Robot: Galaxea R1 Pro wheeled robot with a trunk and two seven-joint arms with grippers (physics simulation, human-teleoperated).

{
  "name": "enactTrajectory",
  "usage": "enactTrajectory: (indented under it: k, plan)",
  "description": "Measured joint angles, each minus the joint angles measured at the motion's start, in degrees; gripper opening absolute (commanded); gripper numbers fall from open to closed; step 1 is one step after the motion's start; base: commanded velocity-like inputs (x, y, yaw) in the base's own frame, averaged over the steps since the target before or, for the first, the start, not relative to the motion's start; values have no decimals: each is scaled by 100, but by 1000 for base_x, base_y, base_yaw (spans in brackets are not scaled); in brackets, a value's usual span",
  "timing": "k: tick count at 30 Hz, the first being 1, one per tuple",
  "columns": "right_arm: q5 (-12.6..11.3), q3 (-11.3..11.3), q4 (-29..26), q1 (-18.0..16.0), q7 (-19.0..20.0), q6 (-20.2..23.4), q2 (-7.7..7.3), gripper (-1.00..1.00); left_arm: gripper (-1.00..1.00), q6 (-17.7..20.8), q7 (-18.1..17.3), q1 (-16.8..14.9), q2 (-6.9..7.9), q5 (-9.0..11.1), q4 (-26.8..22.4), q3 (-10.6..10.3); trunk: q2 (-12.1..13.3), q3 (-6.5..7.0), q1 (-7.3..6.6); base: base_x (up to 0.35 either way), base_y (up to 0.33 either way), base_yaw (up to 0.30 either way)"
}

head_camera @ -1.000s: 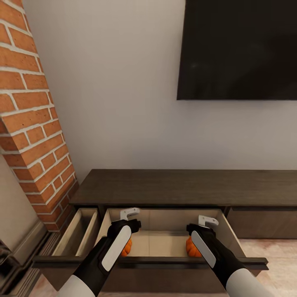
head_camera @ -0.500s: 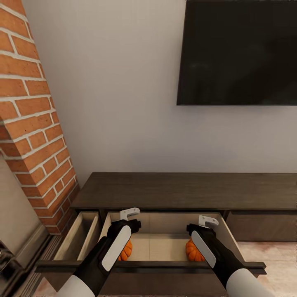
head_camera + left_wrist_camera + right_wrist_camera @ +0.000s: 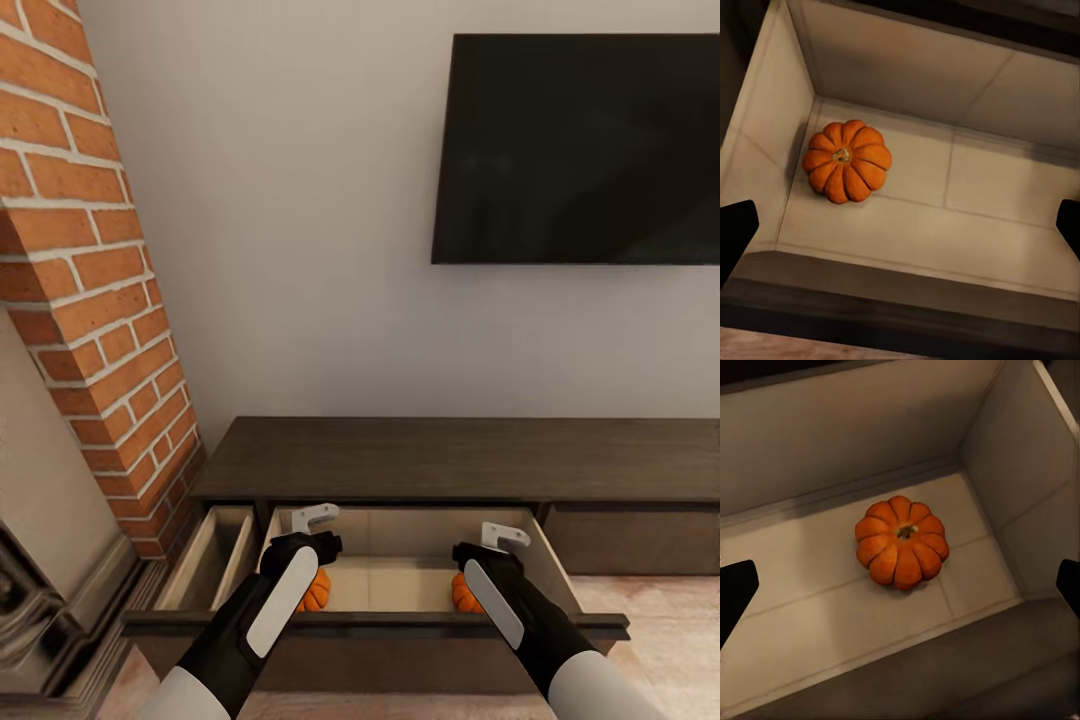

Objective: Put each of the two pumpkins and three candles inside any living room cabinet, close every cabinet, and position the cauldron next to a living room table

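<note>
Both pumpkins [image 3: 847, 161] [image 3: 902, 551] lie in the open drawer [image 3: 400, 522]. Both end effectors [image 3: 318, 535] [image 3: 500, 548] are spread, empty; the drawer front could be clipped while lifting out.

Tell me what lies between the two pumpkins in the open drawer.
Nothing: in the head view, only bare beige drawer floor separates the left pumpkin from the right pumpkin.

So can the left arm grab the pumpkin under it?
Probably yes. The left gripper hangs open over the open drawer, and the pumpkin sits alone on the drawer floor with nothing over it.
</note>
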Motion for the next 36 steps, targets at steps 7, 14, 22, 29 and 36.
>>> enactTrajectory:
  k: [7,14,22,29,36]
  plan:
    - [0,0,0,0,0,0,0,100,100,0,0,0,0,0,0,0,281,125,-152,-135,1,0]
    - [0,0,0,0,0,7,0,100,100,0,-1,0,0,0,0,0,562,251,-305,-294,0,0]
    - [-2,0,0,0,0,21,0,100,100,0,2,0,8,230,0,-14,883,395,-481,-301,0,0]
    - [-1,0,0,0,0,101,6,100,100,0,4,0,9,265,0,-18,1163,520,-636,-182,0,0]
    - [1,4,0,0,1,106,8,100,100,0,3,0,9,273,0,-18,1444,646,-790,-147,0,0]
